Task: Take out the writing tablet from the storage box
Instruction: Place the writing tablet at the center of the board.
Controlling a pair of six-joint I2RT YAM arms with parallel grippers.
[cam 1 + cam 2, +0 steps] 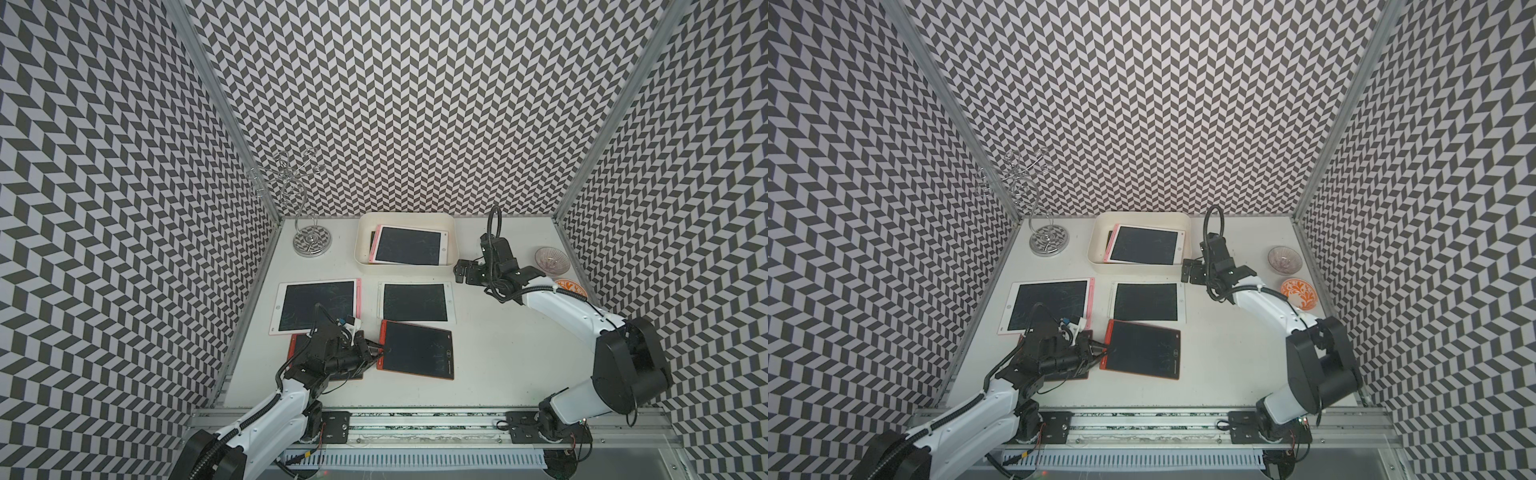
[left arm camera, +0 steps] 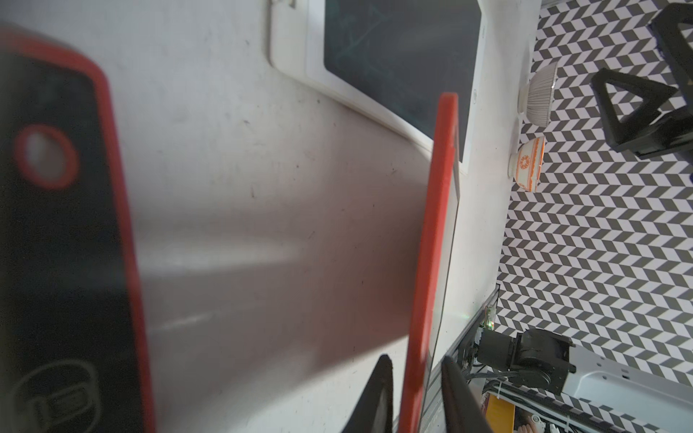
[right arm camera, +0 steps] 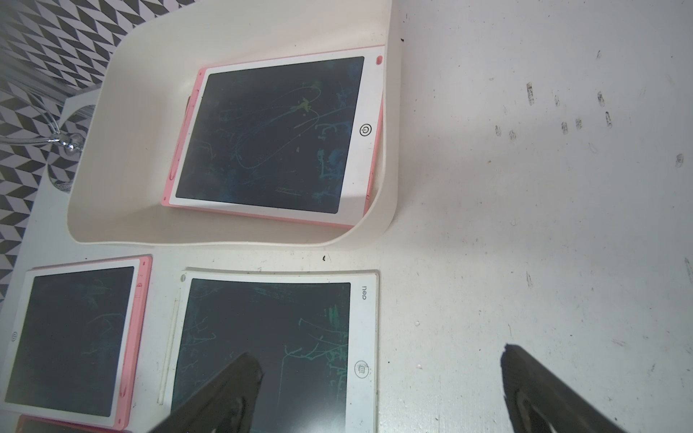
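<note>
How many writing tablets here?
5: boxed tablet in the box; pink tablet, white tablet and red tablet on the table; second red tablet under the left arm. More may hide in the box.

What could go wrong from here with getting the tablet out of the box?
The red tablet looks lifted at one edge, inside the left hand; released, it could slap down or slide. The pink tablet in the storage box lies close against the wall nearest the open right hand, so a finger may catch the rim.
</note>
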